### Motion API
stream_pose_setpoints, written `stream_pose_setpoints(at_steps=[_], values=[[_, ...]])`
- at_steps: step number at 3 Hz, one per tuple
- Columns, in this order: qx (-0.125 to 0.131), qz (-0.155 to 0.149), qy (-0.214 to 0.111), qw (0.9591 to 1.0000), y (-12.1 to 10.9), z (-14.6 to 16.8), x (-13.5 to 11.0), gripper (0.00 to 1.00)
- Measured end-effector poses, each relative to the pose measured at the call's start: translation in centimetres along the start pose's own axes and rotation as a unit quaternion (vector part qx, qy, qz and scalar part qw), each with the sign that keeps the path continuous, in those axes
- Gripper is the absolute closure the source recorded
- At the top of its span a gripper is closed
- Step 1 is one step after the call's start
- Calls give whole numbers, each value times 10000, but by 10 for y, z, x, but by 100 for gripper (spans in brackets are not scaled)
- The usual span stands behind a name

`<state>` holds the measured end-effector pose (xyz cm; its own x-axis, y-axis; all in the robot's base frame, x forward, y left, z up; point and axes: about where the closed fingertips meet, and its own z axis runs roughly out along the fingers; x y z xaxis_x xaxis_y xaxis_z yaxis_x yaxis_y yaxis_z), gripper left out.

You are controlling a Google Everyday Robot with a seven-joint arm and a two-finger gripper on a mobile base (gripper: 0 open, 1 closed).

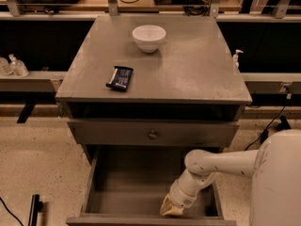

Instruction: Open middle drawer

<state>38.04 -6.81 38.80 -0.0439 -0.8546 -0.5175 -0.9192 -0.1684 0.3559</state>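
Observation:
Under the cabinet top (188,65), the uppermost grey drawer front (108,133) is closed, with a round knob (153,135) at its centre. Below it the middle drawer (131,187) stands pulled far out and I see nothing inside it. Its front panel shows only as a thin top edge along the bottom of the view, and its knob is hidden. My gripper (171,207) reaches down from the white arm (221,164) on the right. It sits inside the drawer's front right part, right against the front panel. The lowest drawer is hidden underneath.
On the cabinet top stand a white bowl (149,36) and a flat black object (120,77). My white base (277,182) fills the lower right. A shelf with small bottles (13,66) runs on the left, and a black cable (270,124) lies on the floor at the right.

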Motion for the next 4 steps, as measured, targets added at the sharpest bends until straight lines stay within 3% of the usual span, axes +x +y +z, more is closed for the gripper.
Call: stream_pose_setpoints(at_steps=[1,4], values=[[0,0,0,10000,0,0,0,85],[-18,0,-3,10000,0,1,0,14]])
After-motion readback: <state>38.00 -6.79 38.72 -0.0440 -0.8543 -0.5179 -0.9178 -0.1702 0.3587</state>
